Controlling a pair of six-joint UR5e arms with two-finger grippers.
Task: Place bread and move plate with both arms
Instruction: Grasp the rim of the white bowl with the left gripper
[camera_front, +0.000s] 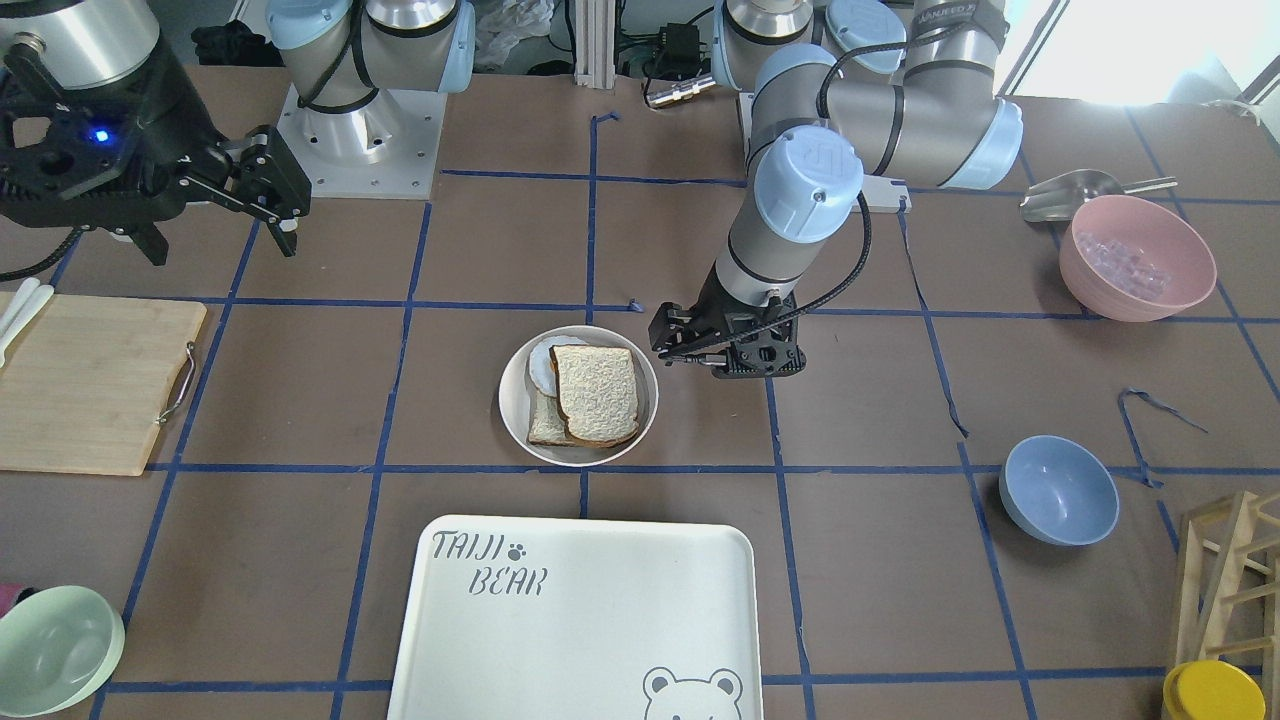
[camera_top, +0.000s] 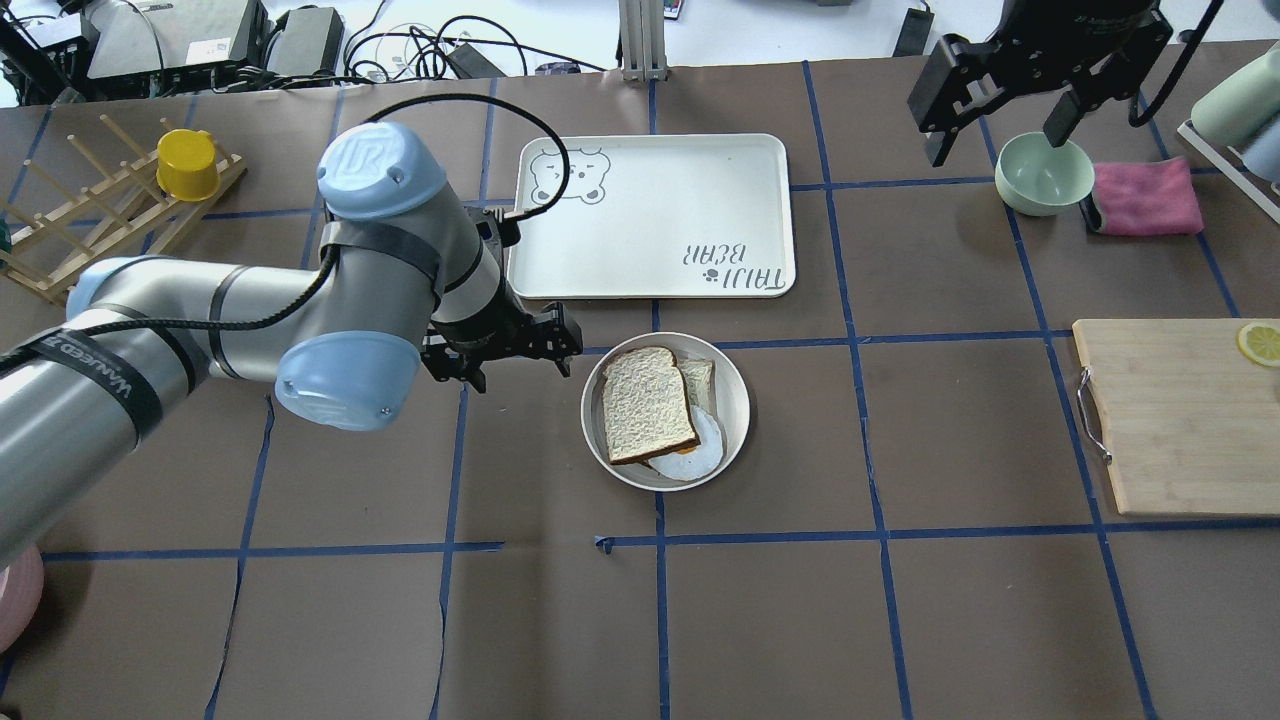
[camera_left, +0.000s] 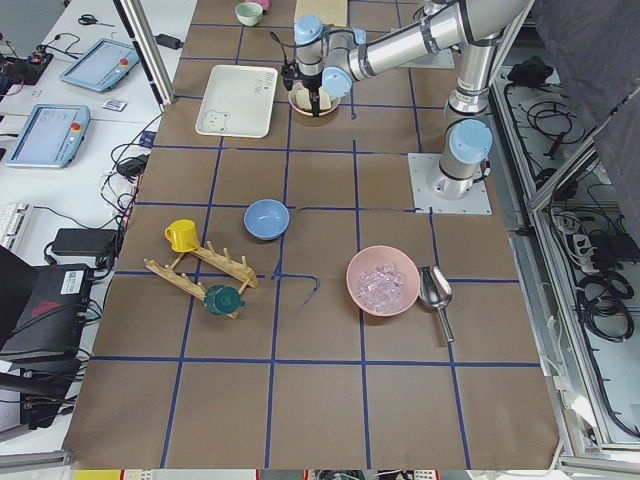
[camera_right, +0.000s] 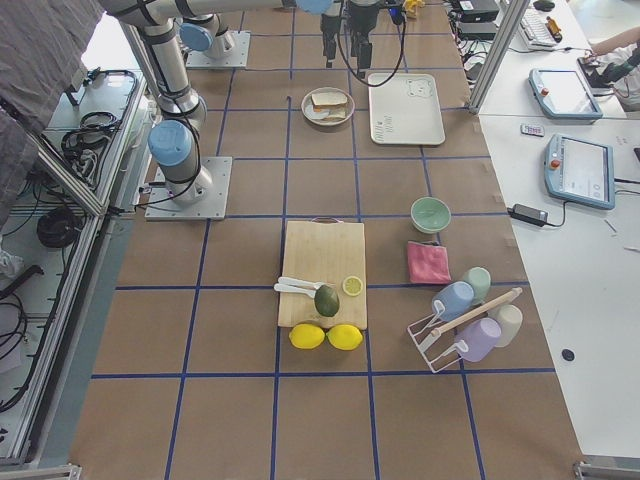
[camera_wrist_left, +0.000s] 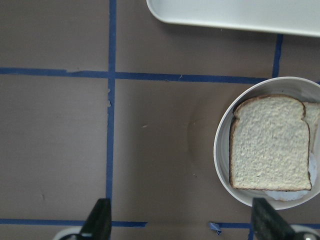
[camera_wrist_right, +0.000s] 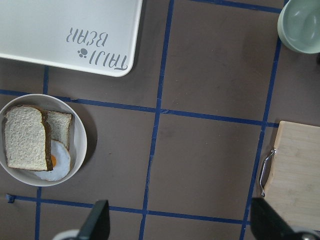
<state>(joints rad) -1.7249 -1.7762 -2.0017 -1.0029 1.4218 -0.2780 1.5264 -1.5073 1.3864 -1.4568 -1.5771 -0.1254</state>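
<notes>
The bread is a grey-white slice w/ dark brown crust and rounded top. It lies flat on the round cream plate, covering most of a paler slice and part of a fried egg. The plate sits mid-surface, just short of the big tray, which reads "TAIJI BEAR" w/ a paw mark and a bear face in one corner. "UR" shows on the left arm's blue joint cap. The left tool is low, just beside the plate on the robot's left, jaws spread wide and holding nothing, not touching the rim. The right tool hangs high and well apart from the plate, near a green bowl, also wide open and empty.
</notes>
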